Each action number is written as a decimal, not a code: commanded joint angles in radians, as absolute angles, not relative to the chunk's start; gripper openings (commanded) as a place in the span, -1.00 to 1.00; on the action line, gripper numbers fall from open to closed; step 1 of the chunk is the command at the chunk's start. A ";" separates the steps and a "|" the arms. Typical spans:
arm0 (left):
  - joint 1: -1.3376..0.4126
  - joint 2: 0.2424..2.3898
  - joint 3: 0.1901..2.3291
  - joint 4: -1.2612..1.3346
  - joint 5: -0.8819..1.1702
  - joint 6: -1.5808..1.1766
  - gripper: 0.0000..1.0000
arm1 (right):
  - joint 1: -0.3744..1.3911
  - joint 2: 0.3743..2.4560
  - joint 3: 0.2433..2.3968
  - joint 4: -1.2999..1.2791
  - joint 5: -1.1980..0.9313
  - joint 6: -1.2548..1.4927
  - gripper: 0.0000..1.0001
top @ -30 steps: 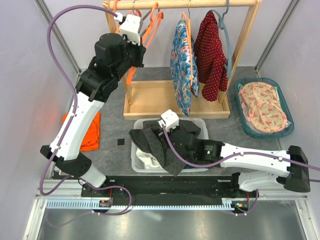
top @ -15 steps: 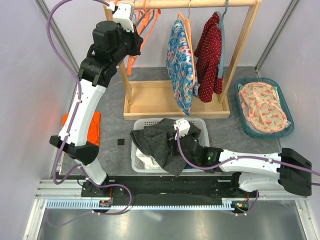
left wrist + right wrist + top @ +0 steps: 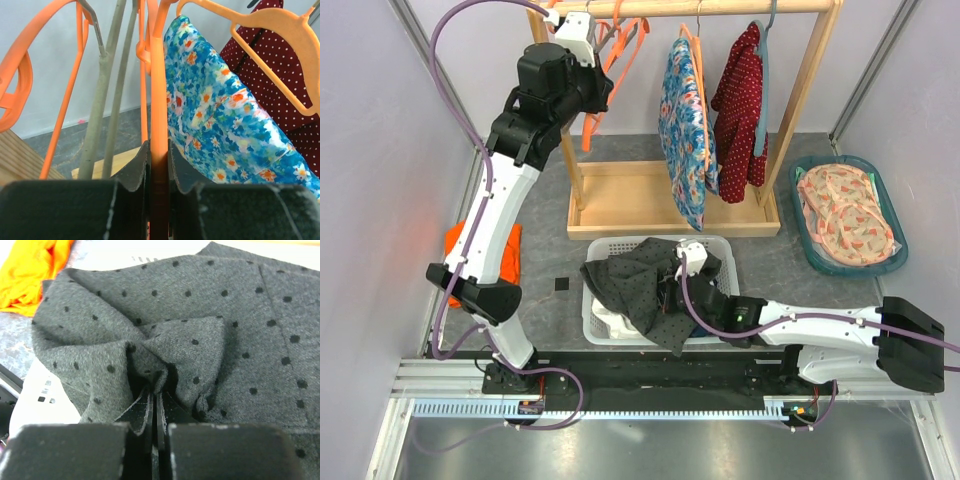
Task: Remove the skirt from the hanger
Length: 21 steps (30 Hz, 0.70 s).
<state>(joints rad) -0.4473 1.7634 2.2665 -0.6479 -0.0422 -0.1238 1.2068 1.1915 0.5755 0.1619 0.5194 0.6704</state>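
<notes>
While left end effector [image 3: 159, 150] clamps orange hanger [image 3: 158, 75] at rack [image 3: 810, 80] edge | right end effector [image 3: 154, 397] pinches skirt [image 3: 240, 315] over basket [image 3: 598, 312]

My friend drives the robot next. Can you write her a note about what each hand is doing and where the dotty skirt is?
Left hand: shut on an orange hanger, up by the wooden rail.
Right hand: shut on a fold of the grey dotted skirt, which lies heaped in the white basket.
Done: the skirt is off the hanger.
Left: open the right hand so the skirt drops in the basket; probably release the hanger too.
</notes>
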 commanded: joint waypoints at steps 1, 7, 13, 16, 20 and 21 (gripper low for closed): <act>-0.449 1.715 2.247 -0.641 -0.054 -0.126 -0.43 | 1.206 1.223 0.655 -0.231 0.535 0.758 -0.99; -0.449 1.648 2.238 -0.627 -0.068 -0.104 0.53 | 1.207 1.189 0.736 -0.434 0.517 0.779 0.42; -0.451 1.585 2.256 -0.626 -0.003 -0.133 0.88 | 1.207 1.117 0.909 -0.678 0.465 0.724 0.90; -0.454 1.578 2.289 -0.635 -0.003 -0.140 0.90 | 1.207 1.094 1.061 -0.776 0.423 0.645 0.92; -0.457 1.575 2.293 -0.641 0.020 -0.146 0.91 | 1.207 1.123 1.296 -0.894 0.413 0.575 0.85; -0.457 1.575 2.295 -0.640 0.020 -0.147 0.91 | 1.207 1.126 1.317 -0.899 0.417 0.568 0.80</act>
